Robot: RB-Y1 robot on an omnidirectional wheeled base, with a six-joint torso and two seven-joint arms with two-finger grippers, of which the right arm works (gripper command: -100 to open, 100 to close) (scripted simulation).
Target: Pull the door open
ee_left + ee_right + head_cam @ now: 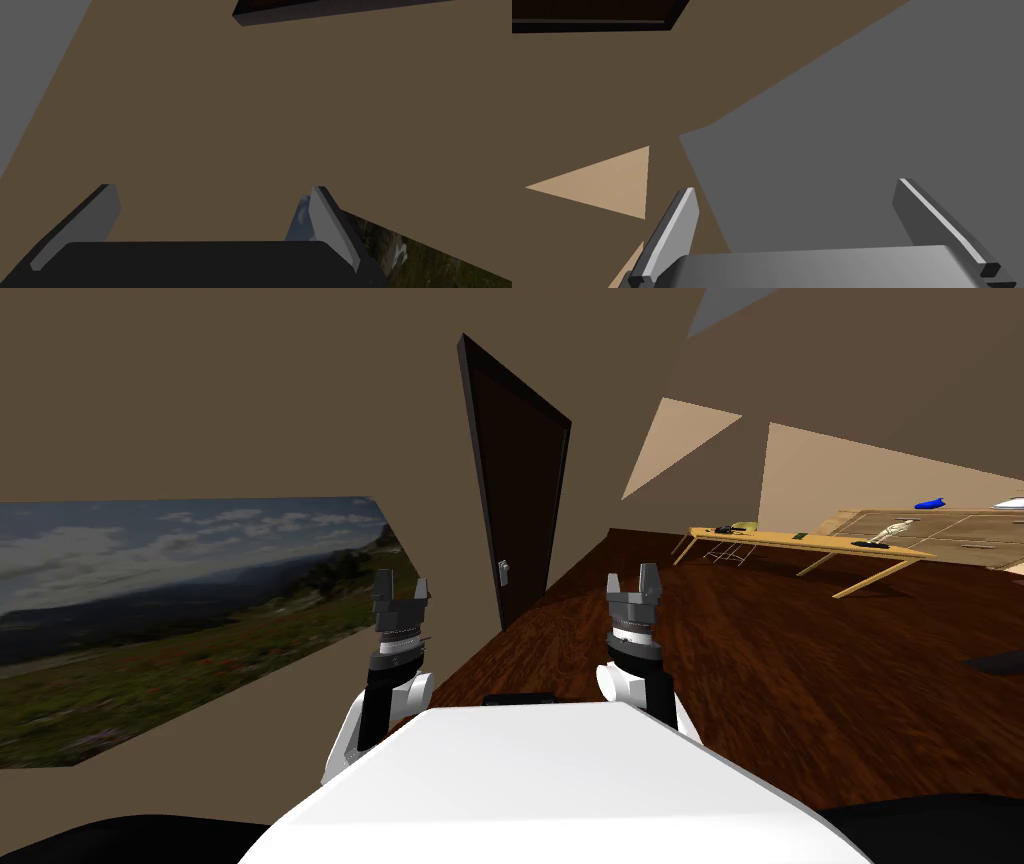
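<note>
You are facing the dark door (520, 488) far ahead, seemingly shut, its pale handle (505, 572) untouched, while your left gripper (402, 584) and right gripper (634, 578) are hovering spread and empty, well short of it

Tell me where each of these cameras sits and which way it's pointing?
Head view: on the head, looking down and forward at the dark door, with left gripper and right gripper raised.
Left wrist view: on the left hand, facing the brown wall; its open fingers show.
Right wrist view: on the right hand, facing wall and a grey surface; open fingers show.
Shared: all three catch the door's edge.
</note>
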